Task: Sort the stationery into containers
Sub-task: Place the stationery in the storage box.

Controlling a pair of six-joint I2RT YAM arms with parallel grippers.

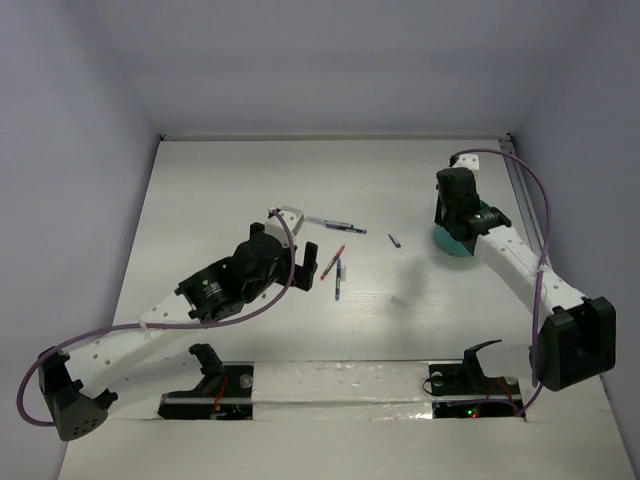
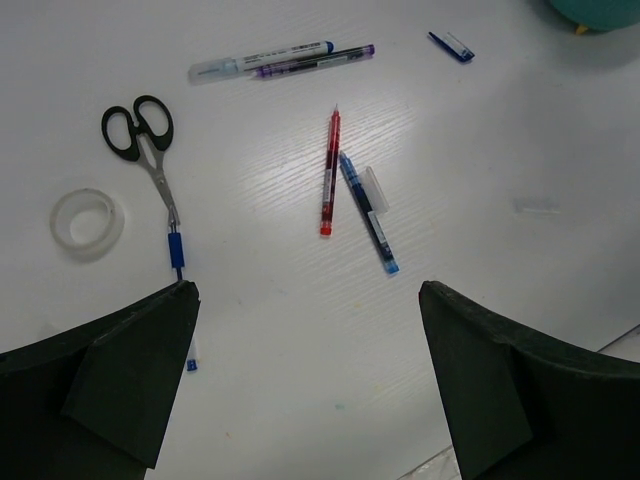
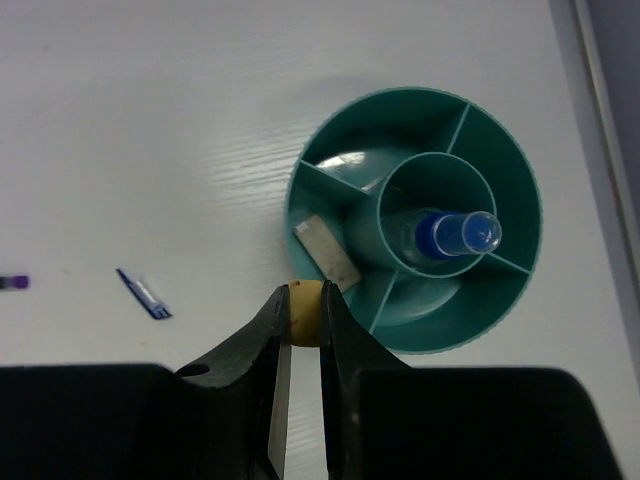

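Your left gripper [image 2: 308, 292] hung with its jaws spread wide and nothing between them, above the white table [image 2: 480, 150]. Below it, in the left wrist view, you had a red pen [image 2: 329, 172] and a blue pen [image 2: 367, 212] lying close together, their far ends almost meeting. A clear cap [image 2: 375, 188] lay just beside the blue one. Farther off lay a white-barrelled pen [image 2: 260, 58] and a purple pen [image 2: 315, 60], side by side. Whether they touched could not be told. To the left lay the black-handled scissors [image 2: 148, 150] with blades closed and a small blue piece [image 2: 176, 248] at their tip. A white ring [image 2: 87, 222] sat near them. A small dark-blue cap [image 2: 452, 46] lay apart from the rest, toward the teal tub [image 3: 520, 190].

Your right gripper [image 3: 306, 300] was clenched on a small yellowish lump [image 3: 305, 318], held right at the near rim of the tub. Whether the lump touched the rim could not be told. The tub stood upright near the table's right edge, with a round centre tube and dividers running out to the wall. A thick clear bottle-like thing with a blue collar [image 3: 455, 232] stood in the centre tube. A small white eraser block [image 3: 327, 252] leaned in the compartment nearest the lump.

In the top view your two arms were well apart, the left over the pens at mid-table and the right over the tub.
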